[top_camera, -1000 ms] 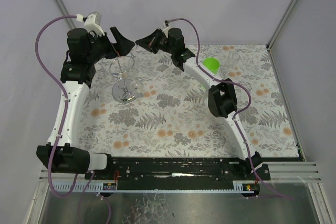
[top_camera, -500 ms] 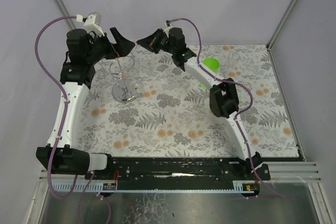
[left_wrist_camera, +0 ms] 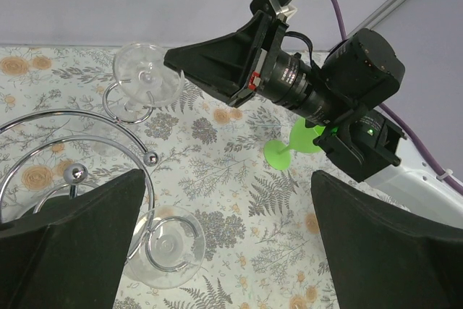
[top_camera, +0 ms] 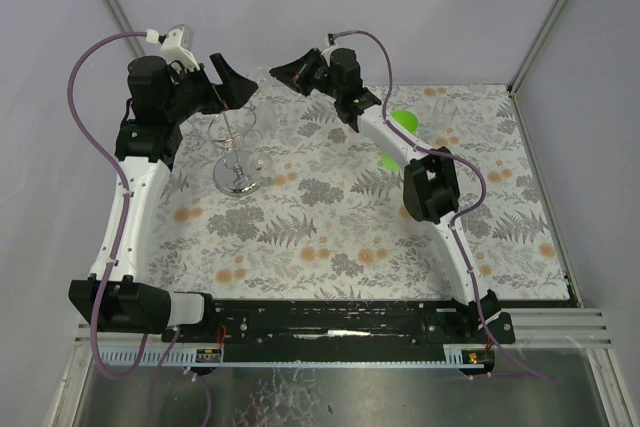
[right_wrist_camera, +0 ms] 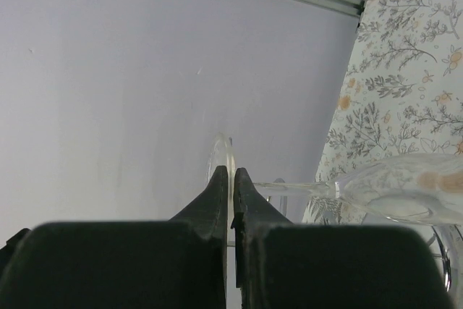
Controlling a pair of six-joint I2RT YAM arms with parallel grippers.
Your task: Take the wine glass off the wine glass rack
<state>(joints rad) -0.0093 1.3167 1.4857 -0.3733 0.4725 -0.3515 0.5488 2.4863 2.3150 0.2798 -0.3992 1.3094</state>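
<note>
My right gripper (top_camera: 272,71) is shut on the round foot of a clear wine glass (left_wrist_camera: 147,81), pinching the disc edge-on (right_wrist_camera: 230,158). Its stem runs sideways to the bowl (right_wrist_camera: 405,189). The glass hangs in the air at the back, just past the top wire loops of the silver wine glass rack (top_camera: 234,137). The rack's loops (left_wrist_camera: 87,124) curve beneath the held foot; I cannot tell whether they touch. A second clear glass (left_wrist_camera: 166,247) hangs foot-up in another loop. My left gripper (top_camera: 224,89) hovers over the rack, open and empty (left_wrist_camera: 228,251).
A green wine glass (top_camera: 402,122) stands at the back right, also in the left wrist view (left_wrist_camera: 293,151). A clear cup (top_camera: 437,107) is beside it. The rack's round shiny base (top_camera: 236,178) rests on the floral cloth (top_camera: 330,227). The back wall is close behind both grippers.
My right gripper has lifted and drawn back to the right with the glass foot in it, away from the rack. The left arm has stayed put.
</note>
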